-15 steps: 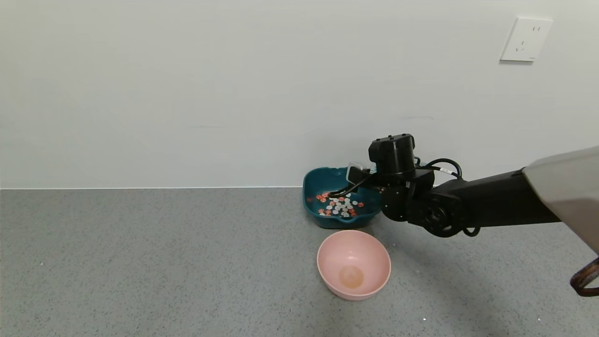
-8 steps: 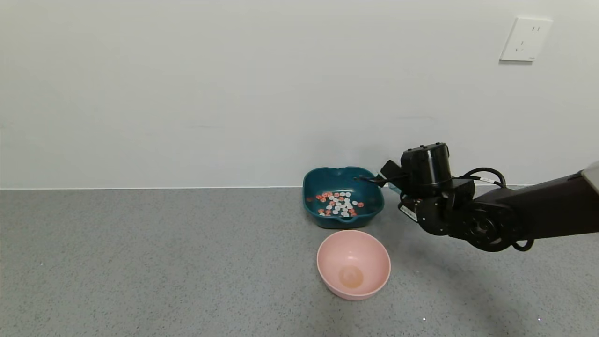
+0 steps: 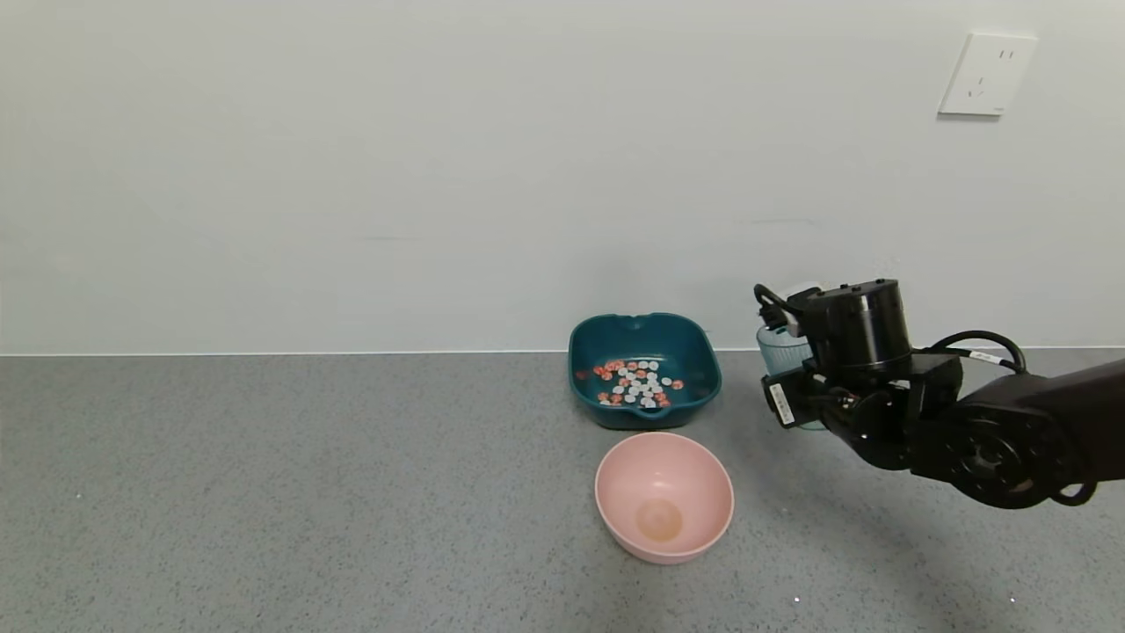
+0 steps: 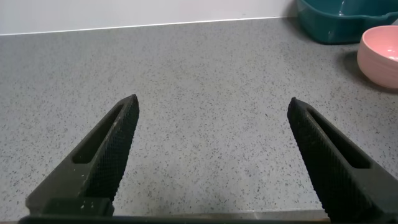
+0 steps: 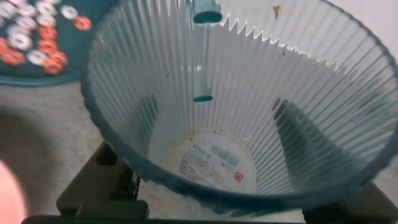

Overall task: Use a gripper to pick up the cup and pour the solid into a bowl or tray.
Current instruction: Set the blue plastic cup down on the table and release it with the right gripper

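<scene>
The dark teal dish (image 3: 644, 407) stands by the wall and holds the orange-red and white pieces (image 3: 637, 383); both also show in the right wrist view, the dish (image 5: 62, 78) and the pieces (image 5: 34, 37). My right gripper (image 3: 791, 374) is shut on the ribbed blue-green cup (image 3: 780, 349), held upright to the right of the dish. In the right wrist view the cup (image 5: 230, 118) is empty, with only a label on its bottom. My left gripper (image 4: 211, 143) is open over bare counter, away from everything.
A round pink bowl (image 3: 664, 495) sits empty in front of the dish; it also shows in the left wrist view (image 4: 380, 50). The white wall runs close behind the dish. A wall socket (image 3: 986, 74) is at the upper right. The grey counter stretches wide to the left.
My right gripper has moved right, away from above the dish, and turned the cup from tipped back to upright. The pieces lie in the dish. The left arm has not moved.
</scene>
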You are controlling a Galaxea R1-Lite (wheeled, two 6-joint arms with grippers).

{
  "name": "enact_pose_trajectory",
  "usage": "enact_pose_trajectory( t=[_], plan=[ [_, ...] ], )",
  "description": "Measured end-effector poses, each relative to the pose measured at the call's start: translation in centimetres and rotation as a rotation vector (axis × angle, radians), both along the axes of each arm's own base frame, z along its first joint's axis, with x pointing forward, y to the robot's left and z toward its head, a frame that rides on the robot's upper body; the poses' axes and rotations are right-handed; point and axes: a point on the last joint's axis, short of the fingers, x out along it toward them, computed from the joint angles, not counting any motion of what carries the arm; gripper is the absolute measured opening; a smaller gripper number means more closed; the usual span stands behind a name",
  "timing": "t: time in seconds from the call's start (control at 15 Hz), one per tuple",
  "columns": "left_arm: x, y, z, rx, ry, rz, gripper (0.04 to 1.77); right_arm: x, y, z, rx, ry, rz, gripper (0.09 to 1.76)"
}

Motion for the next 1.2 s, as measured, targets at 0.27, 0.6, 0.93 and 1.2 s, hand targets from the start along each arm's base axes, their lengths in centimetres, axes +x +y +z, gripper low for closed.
enact_pose_trajectory(
  t=[0.27,0.6,0.93,1.2],
  plan=[
    [0.0,0.0,0.0,0.0,0.0,0.002,1.72,-0.6,-1.2,2.0,0.167,-0.093,0.011,1.38],
    [0.0,0.0,0.0,0.0,0.0,0.001,1.72,-0.6,-2.4,2.2,0.268,-0.21,0.019,1.38],
    [0.0,0.0,0.0,0.0,0.0,0.002,1.72,1.4,-3.0,-1.2,0.292,-0.28,0.01,1.38],
    [0.0,0.0,0.0,0.0,0.0,0.002,1.72,3.2,-3.1,-4.7,0.282,-0.278,-0.012,1.38]
  ],
)
